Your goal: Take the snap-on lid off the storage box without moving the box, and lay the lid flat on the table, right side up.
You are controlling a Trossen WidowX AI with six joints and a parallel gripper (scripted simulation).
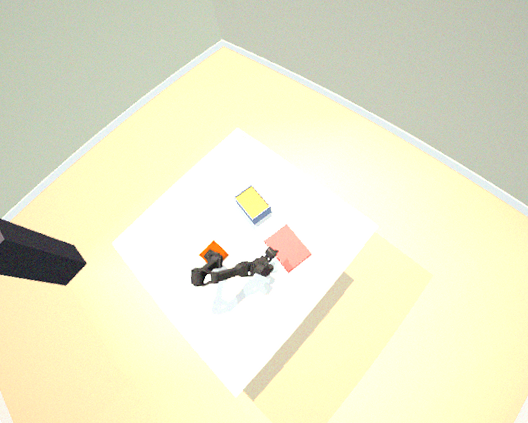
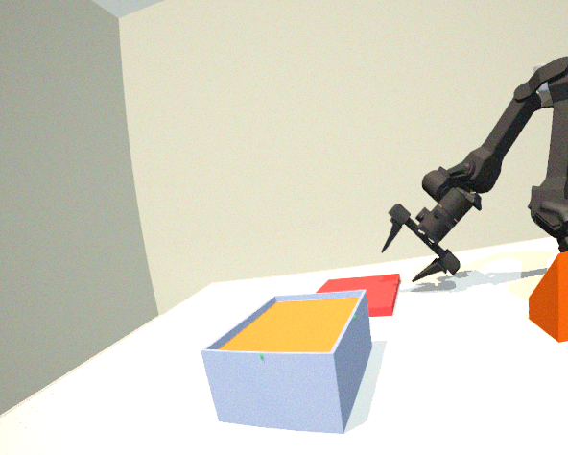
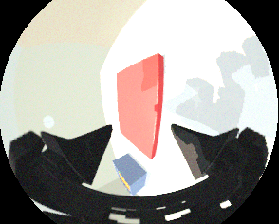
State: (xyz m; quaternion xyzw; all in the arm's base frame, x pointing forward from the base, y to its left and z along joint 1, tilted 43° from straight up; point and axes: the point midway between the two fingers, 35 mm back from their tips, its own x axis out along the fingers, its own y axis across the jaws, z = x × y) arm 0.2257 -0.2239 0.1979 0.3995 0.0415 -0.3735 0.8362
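Note:
The red lid lies flat on the white table, its smooth, plain face up; no hollow side shows. It lies apart from the blue-grey storage box, which stands upright and uncovered, with a yellow-orange surface inside its rim. My gripper is wide open and empty. It is tilted down, a little above and beside the lid's near edge, on the side of the arm's base. In the exterior view the box hides part of the lid.
An orange block is by the arm's base, to the side of the box. The table's edge is beyond the lid. A large dark block shows at the left in the top view, off the table.

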